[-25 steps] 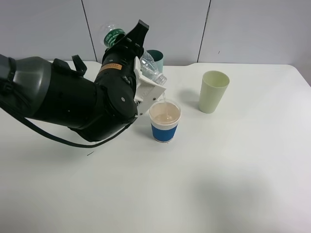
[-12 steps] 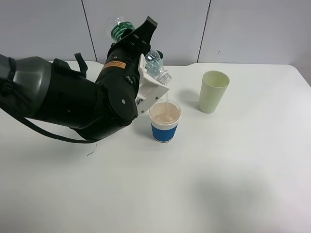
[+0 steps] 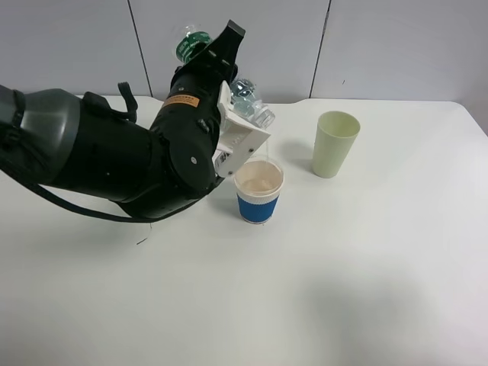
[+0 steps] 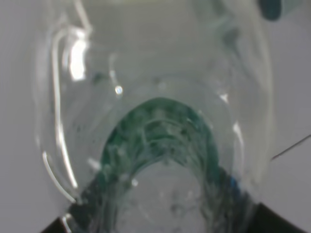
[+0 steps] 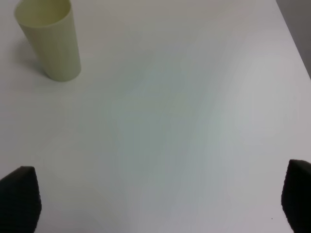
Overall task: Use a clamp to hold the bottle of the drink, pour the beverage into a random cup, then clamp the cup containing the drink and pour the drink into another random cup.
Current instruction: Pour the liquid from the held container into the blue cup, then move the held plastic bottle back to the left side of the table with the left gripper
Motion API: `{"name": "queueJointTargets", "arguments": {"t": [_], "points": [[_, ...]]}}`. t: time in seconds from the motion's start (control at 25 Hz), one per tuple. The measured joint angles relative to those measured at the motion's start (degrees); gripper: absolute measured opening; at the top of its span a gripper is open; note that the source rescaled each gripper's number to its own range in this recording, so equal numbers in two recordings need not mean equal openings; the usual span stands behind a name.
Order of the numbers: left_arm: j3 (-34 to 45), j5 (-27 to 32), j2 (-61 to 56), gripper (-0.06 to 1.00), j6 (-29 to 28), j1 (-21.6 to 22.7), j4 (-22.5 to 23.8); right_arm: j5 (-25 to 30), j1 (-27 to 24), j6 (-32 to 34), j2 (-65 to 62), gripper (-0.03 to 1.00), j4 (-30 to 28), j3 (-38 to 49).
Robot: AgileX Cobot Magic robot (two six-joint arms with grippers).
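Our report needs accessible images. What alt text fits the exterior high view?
A bulky black robot arm holds a clear, green-labelled bottle tilted neck-down, a thin stream of liquid falling into a blue-banded white paper cup. A pale green cup stands to the right on the white table.

Table (image 3: 366, 290): white, matte, plain top.
Blue-banded white cup (image 3: 258, 191): upright, around mid-table, closer to the far edge than the near edge.
Pale green cup (image 3: 334, 143): upright, near the far edge, toward the right edge, apart from the blue-banded white cup.
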Motion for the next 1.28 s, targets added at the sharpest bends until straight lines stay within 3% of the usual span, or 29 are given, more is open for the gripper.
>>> {"name": "queueJointTargets", "arguments": {"t": [0.32,0.56,1.28], "points": [[0.14,1.07,-0.94,0.0,-14.84,0.0,-4.56,0.0,0.0,0.0,0.0,1.0,0.0,0.0],[4.65,3.07,-6.14,0.0,-24.09,0.0,-4.7,0.0,0.0,0.0,0.0,1.0,0.0,0.0],[26.71,6.37,-24.99,0.0,-68.01,0.0,-4.84,0.0,0.0,0.04,0.0,1.0,0.0,0.0]]}}
